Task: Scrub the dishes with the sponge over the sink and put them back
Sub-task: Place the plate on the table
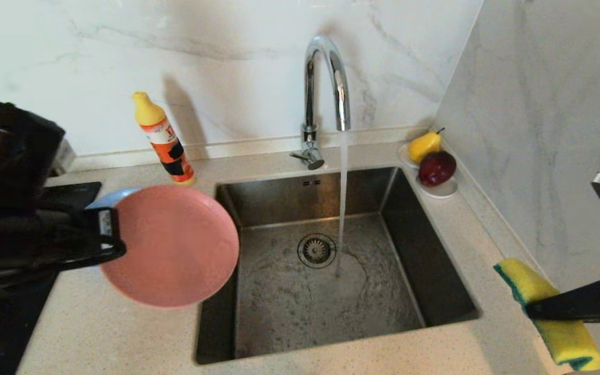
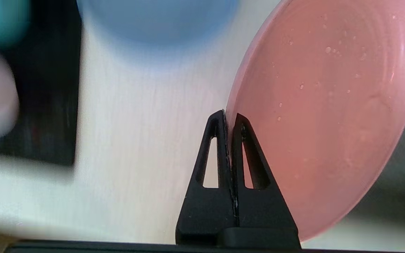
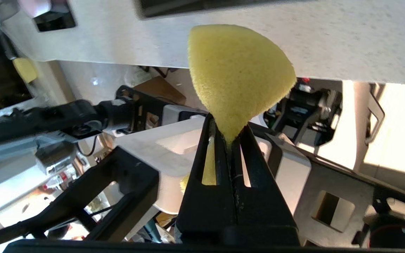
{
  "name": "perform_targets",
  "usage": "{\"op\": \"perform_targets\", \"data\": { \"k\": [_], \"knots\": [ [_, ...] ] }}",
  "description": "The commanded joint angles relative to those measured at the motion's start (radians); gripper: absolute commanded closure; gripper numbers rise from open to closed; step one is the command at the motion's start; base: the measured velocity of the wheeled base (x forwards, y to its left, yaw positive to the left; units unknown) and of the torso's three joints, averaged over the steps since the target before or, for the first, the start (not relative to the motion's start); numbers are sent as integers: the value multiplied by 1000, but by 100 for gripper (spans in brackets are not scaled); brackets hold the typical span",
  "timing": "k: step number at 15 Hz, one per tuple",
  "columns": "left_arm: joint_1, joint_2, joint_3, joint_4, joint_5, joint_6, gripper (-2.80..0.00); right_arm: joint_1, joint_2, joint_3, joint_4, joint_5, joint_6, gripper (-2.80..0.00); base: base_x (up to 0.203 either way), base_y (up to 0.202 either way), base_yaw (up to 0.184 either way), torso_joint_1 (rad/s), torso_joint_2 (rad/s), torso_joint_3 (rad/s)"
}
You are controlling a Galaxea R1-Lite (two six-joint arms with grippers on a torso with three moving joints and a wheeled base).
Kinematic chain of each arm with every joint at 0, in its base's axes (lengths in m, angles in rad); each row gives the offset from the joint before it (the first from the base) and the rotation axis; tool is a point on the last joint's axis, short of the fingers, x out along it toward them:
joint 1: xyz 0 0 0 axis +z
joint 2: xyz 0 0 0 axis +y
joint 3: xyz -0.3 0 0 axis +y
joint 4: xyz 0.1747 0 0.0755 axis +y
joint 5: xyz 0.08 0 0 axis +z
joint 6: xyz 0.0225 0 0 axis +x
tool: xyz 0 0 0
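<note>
A salmon-pink plate [image 1: 175, 245], flecked with droplets, hangs tilted at the left rim of the sink [image 1: 435, 291], pinched at its edge. Behind it a grey-blue plate [image 1: 110, 197] lies on the bench. Water runs onto the steel basin's wet floor beside the round strainer drain [image 1: 316, 250]. The yellow sponge [image 1: 550, 312], green-backed, is squeezed at its middle, held above the bench right of the sink.

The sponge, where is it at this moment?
In the head view the sponge is at the far right, pinched in the right claw above the counter beside the sink.
</note>
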Motion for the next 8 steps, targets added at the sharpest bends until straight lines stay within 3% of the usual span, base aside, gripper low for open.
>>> {"op": "perform_targets", "data": {
  "k": [1,5,8],
  "knots": [
    [126,-156,64,169,-161,-13,0,-18,1,15,4,3,1,0,0,0,0,0,0,0],
    [275,-206,245,167,-202,-17,0,-18,4,10,2,4,0,0,0,0,0,0,0,0],
    [310,-224,375,20,-209,-14,0,-18,24,8,-1,4,-2,0,0,0,0,0,0,0]
  ]
}}
